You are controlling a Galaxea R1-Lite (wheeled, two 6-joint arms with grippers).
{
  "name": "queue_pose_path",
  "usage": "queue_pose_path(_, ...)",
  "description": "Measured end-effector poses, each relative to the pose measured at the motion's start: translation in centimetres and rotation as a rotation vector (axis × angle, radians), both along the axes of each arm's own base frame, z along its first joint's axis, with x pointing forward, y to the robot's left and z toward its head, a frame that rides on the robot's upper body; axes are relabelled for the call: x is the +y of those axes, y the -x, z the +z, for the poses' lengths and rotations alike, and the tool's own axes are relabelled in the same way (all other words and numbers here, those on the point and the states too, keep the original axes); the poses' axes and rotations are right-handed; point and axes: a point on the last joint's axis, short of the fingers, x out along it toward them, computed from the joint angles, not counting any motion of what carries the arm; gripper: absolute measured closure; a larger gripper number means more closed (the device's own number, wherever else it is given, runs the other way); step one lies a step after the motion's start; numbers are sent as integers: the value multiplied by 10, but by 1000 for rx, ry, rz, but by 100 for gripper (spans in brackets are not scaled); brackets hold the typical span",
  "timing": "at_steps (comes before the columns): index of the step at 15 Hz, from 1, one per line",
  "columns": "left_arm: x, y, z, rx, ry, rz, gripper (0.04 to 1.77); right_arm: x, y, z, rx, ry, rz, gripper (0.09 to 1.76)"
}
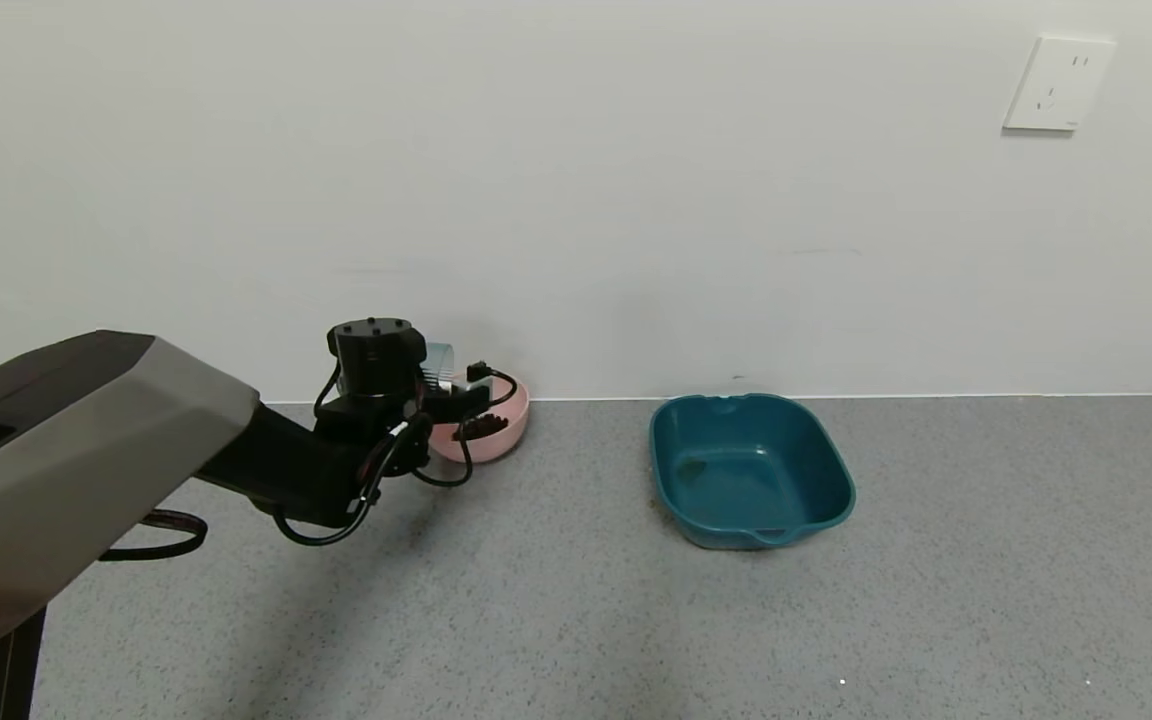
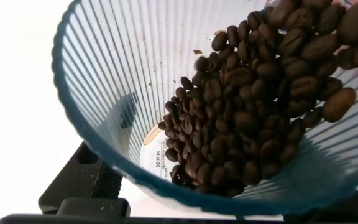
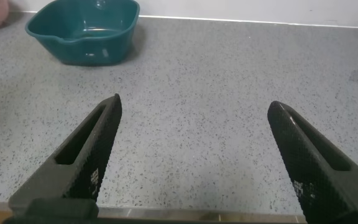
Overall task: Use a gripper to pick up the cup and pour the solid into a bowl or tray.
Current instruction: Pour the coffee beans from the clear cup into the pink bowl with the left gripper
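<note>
The translucent blue-grey ribbed plastic cup (image 2: 166, 81), clamped in the left hand (image 1: 441, 385), tilts over the round pale pink bowl (image 1: 506, 425), spilling dark brown beans (image 2: 253, 106). Light, stiff, probably slippery; grip the wall firmly. The right hand (image 3: 194, 155) idles, apart, teal basin (image 3: 82, 31) at eleven o'clock.

- Setting: bare indoor test area, most likely a robotics lab; no other furniture or household clutter in view.
- Table top: grey speckled, work set directly on it.
- Wall (image 1: 576, 180): plain off-white, meets table top at a thin white line.
- White wall socket (image 1: 1058, 85) high on the wall.
- Props sparse: teal basin (image 1: 751, 470) and pink bowl (image 1: 506, 432) near the wall, well apart.
</note>
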Motion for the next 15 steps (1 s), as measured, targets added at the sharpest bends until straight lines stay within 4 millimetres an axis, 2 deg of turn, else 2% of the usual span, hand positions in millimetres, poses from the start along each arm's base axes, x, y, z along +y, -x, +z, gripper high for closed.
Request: queue_pose_path(15, -2, 1, -1, 6, -9, 7, 49, 0, 0, 0, 0, 0, 0, 14)
